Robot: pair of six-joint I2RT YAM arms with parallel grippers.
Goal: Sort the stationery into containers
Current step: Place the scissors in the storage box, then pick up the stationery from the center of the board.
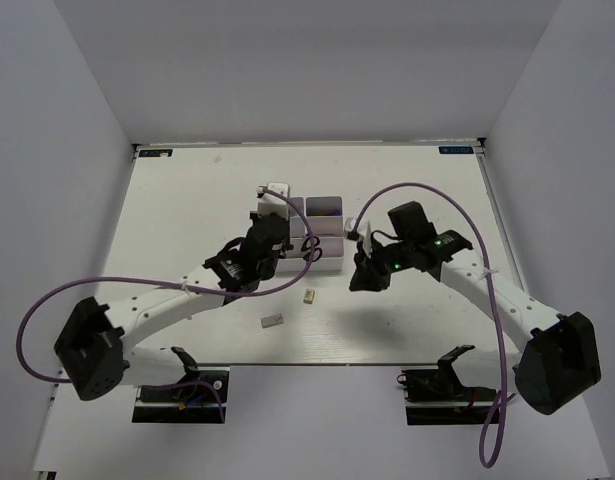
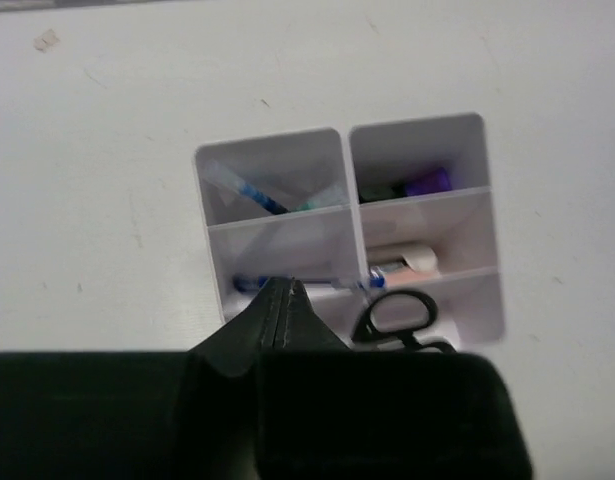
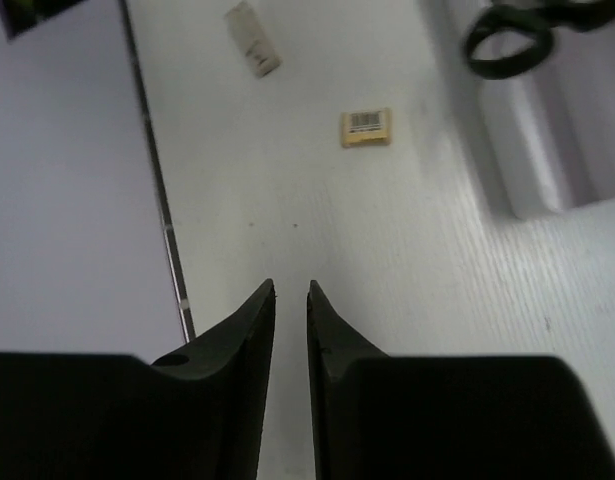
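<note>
The left gripper [image 2: 283, 292] hangs over the bins [image 2: 270, 148], its jaws pressed together and holding nothing. The right gripper [image 3: 291, 292] hovers above the bare table [image 3: 407, 300], its jaws a thin slit apart and empty. Inside the bins lie a blue pen [image 2: 257, 195], highlighters [image 2: 417, 185], a white-pink stapler-like piece [image 2: 402, 265] and black scissors [image 2: 397, 315]. Two items lie loose on the table: a beige eraser [image 3: 366, 127] at 1 o'clock from the right jaws, and a grey-white flat block [image 3: 253, 38] at 12 o'clock, farther off. The sorting looks mostly done, with only those two apparently left.
</note>
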